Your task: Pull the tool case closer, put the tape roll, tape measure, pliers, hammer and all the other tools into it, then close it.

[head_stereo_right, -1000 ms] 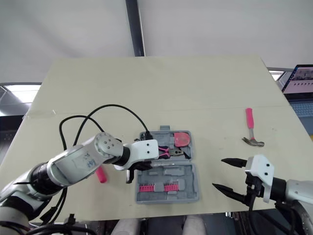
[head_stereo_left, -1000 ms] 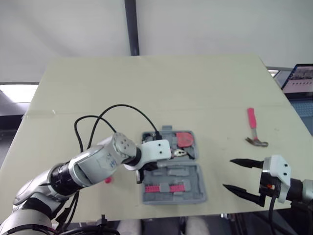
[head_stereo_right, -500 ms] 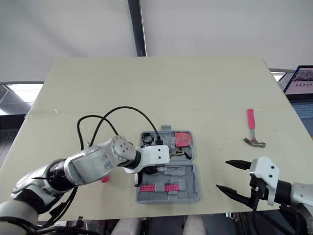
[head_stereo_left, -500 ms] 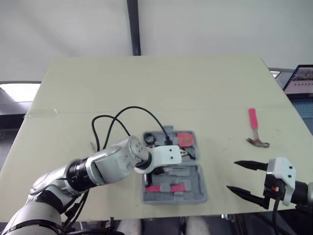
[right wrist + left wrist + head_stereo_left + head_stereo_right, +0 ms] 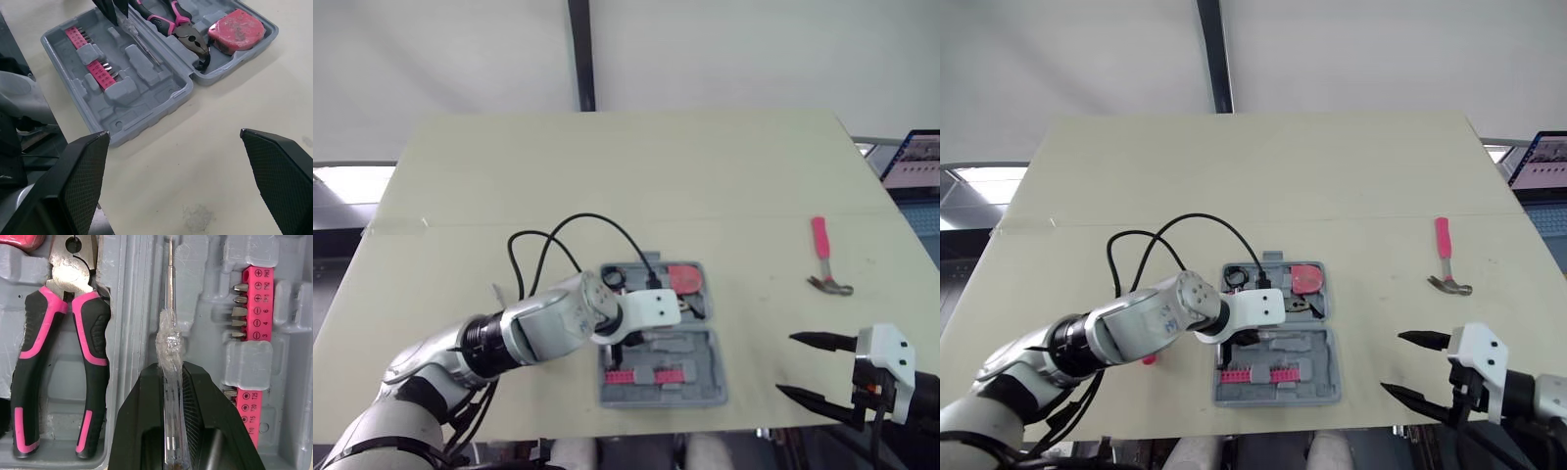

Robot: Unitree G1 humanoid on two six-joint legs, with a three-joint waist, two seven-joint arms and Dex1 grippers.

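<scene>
desk: pale beige flat desk (image 5: pixel 607 166), carries everything.
tool case: grey moulded plastic tool case (image 5: pixel 656 394), open flat, by the desk's near edge, about mid-width.
left gripper: left gripper (image 5: pixel 171 372) over the case's near half, black fingers clamped on the screwdriver handle.
right gripper: right gripper (image 5: pixel 786 364) at the desk's near right corner, fingers spread wide, empty.
hammer: pink-handled steel claw hammer (image 5: pixel 822 259) on bare desk near the right edge, well apart from the case. Handle points to the far edge, head to the near edge. Right arm is nearer.
pliers: pink-and-black-handled steel pliers (image 5: pixel 90 328), seated in the case's far half.
tape measure: red squarish tape measure (image 5: pixel 237 30), in the far half just beside the pliers' nose.
bit strip: pink plastic bit strip (image 5: pixel 255 303), in the near half.
screwdriver: thin clear-handled steel screwdriver (image 5: pixel 169 347), held over the long groove between the hinge ridge and the bit strip.
key relation: the screwdriver's long axis runs parallel to the groove and right above it, tip pointing away from the fingers.
next move (judged): lower straight down and let go. No turning looks needed.
</scene>
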